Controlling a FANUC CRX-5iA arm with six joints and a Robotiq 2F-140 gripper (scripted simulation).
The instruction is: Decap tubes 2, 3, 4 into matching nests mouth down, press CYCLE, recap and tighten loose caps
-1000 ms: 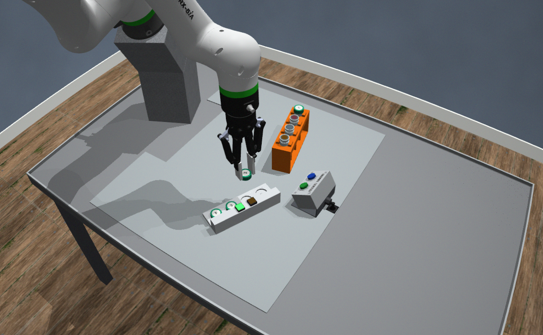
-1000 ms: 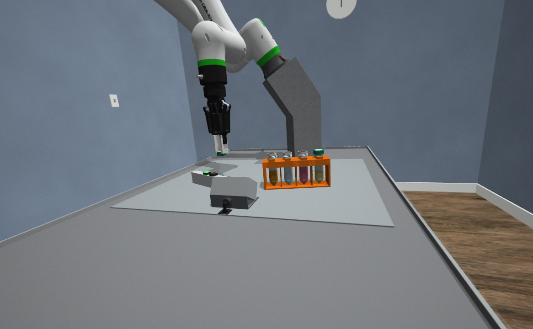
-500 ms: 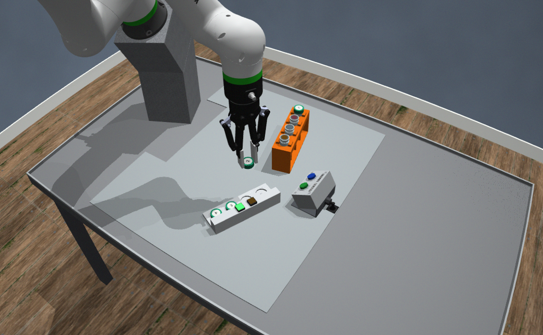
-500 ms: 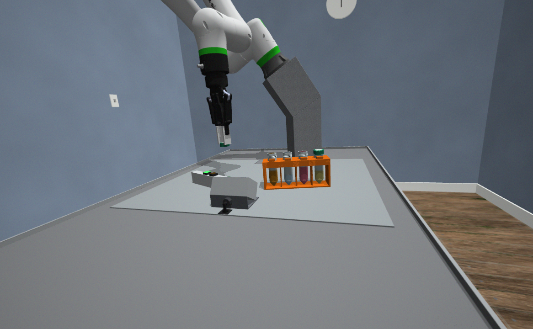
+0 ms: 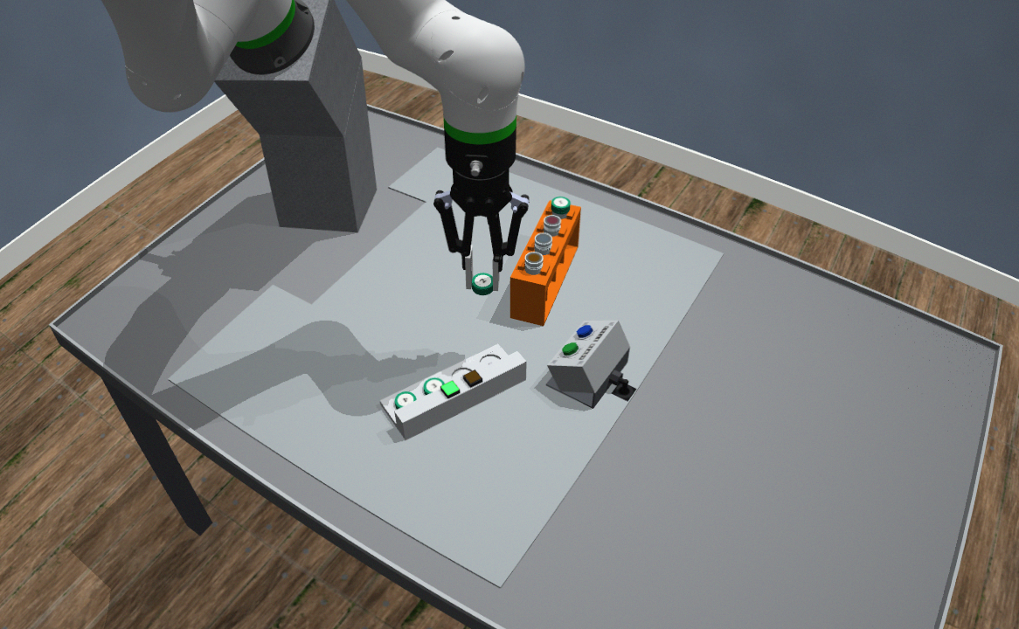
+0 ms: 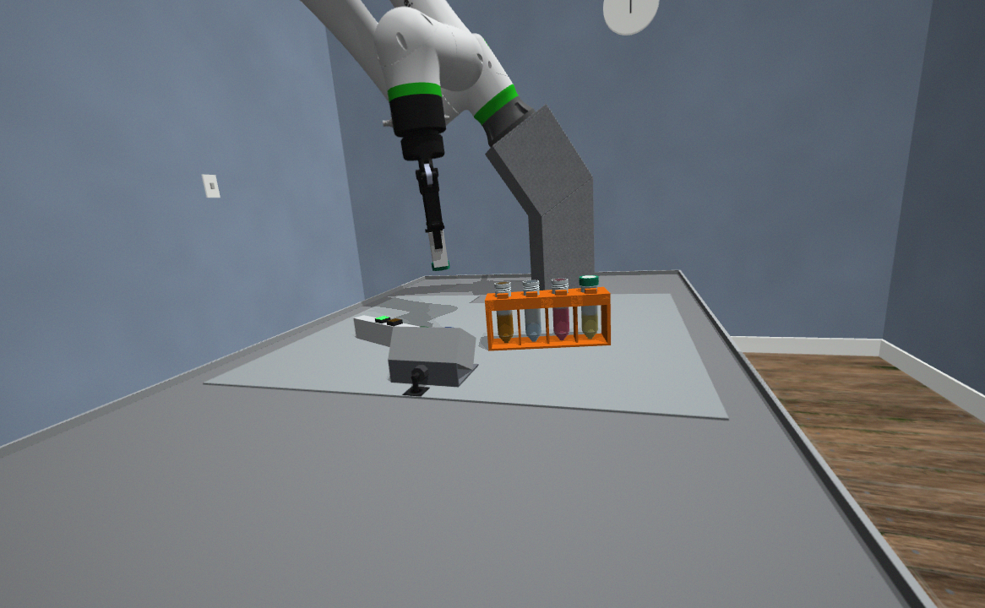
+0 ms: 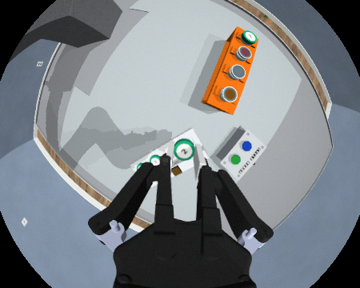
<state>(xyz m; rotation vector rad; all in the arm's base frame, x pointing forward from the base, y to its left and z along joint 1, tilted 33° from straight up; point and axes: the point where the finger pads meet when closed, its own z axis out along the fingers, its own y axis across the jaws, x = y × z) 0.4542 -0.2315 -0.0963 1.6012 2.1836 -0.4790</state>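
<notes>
My gripper (image 5: 482,279) is shut on a green cap (image 5: 482,284), held mouth down high above the mat, between the cap tray (image 5: 454,389) and the orange decapping station (image 5: 544,266). The cap also shows in the wrist view (image 7: 183,150) and the side view (image 6: 440,264). In the station, three tubes (image 5: 544,241) stand open; only the far-end tube carries a green cap (image 5: 560,204). Two caps (image 5: 405,400) (image 5: 433,384) lie in the tray's two nests at the near-left end. Its other two nests (image 5: 462,372) (image 5: 489,359) are empty. The green lamp (image 5: 450,389) is lit; the amber lamp (image 5: 472,378) is dark.
The grey key box (image 5: 587,359) with the blue key (image 5: 584,329) and the green key (image 5: 570,349) stands right of the tray. The arm's grey pedestal (image 5: 314,133) rises at the table's back left. A raised rim runs round the table.
</notes>
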